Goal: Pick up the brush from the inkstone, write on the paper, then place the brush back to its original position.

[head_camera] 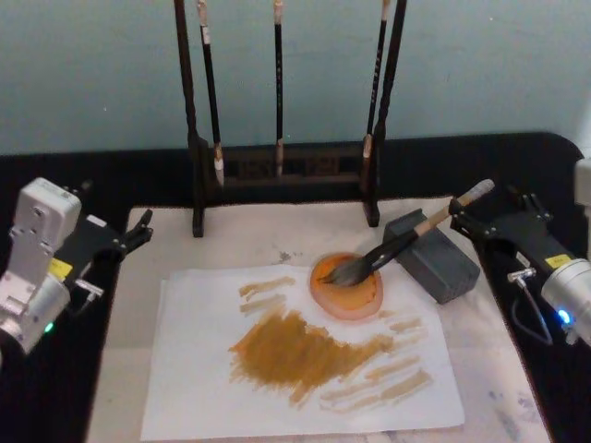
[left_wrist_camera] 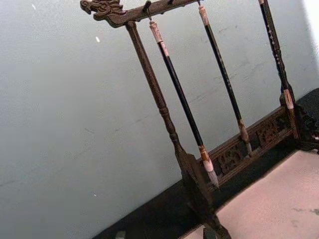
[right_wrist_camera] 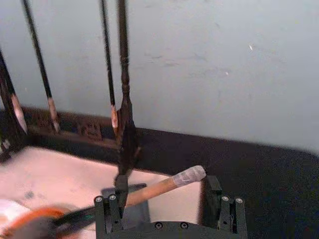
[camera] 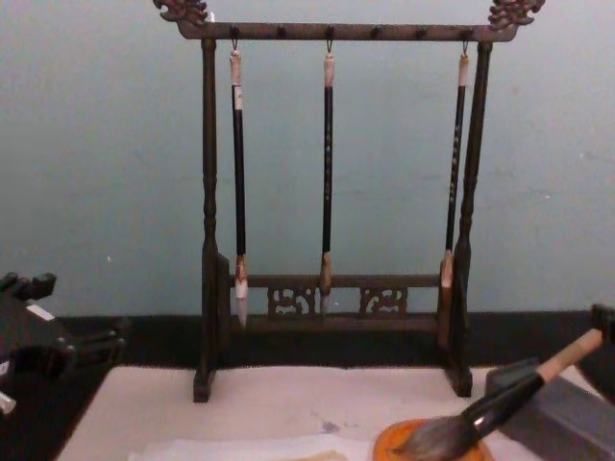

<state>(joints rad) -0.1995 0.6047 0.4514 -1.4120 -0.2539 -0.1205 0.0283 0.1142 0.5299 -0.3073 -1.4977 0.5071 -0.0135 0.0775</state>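
The paper (head_camera: 203, 388) bears brown strokes, and the brush (head_camera: 406, 242) lies on the inkstone (head_camera: 436, 266) (seemingly returned). The right end effector (right_wrist_camera: 167, 199) straddles its taped end, fingers apart; the left end effector (head_camera: 134, 235) sits parked.

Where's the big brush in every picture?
Head: brush right of centre, tip in orange dish; left gripper idle at left.
Left wrist: faces the rack.
Right wrist: brush between right gripper's fingers.
Chest: brush lower right corner.
Shared landmark: the rack.
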